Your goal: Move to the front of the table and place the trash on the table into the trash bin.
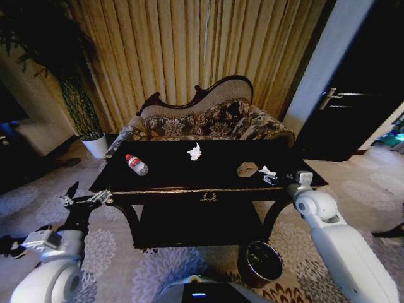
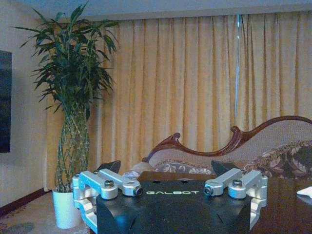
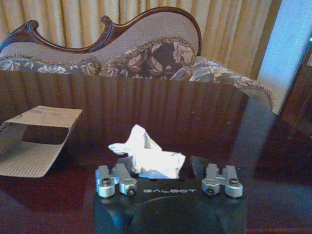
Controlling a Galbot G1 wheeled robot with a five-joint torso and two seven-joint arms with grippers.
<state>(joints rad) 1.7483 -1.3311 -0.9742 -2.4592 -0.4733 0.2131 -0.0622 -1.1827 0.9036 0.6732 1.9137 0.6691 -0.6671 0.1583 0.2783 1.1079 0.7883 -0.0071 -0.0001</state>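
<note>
The dark glossy table (image 1: 208, 183) stands right in front of me. On its top lie a clear bottle (image 1: 136, 165) with a red cap at the left, a crumpled white tissue (image 1: 194, 152) at the back middle, and a small white scrap (image 1: 267, 170) near the front right corner. My right gripper (image 1: 276, 179) is low over that corner, open, and the white crumpled scrap (image 3: 146, 157) sits between its spread fingers (image 3: 163, 168). My left gripper (image 1: 85, 201) hangs open beside the table's front left corner, holding nothing (image 2: 165, 168). The round reddish-brown trash bin (image 1: 260, 262) stands on the carpet under the front right.
An open, hollow brown cardboard piece (image 1: 247, 169) lies just left of the right gripper (image 3: 36, 141). A carved floral sofa (image 1: 208, 120) sits behind the table. A plant in a white pot (image 1: 96, 145) stands at the far left, and a dark door (image 1: 353, 107) is on the right.
</note>
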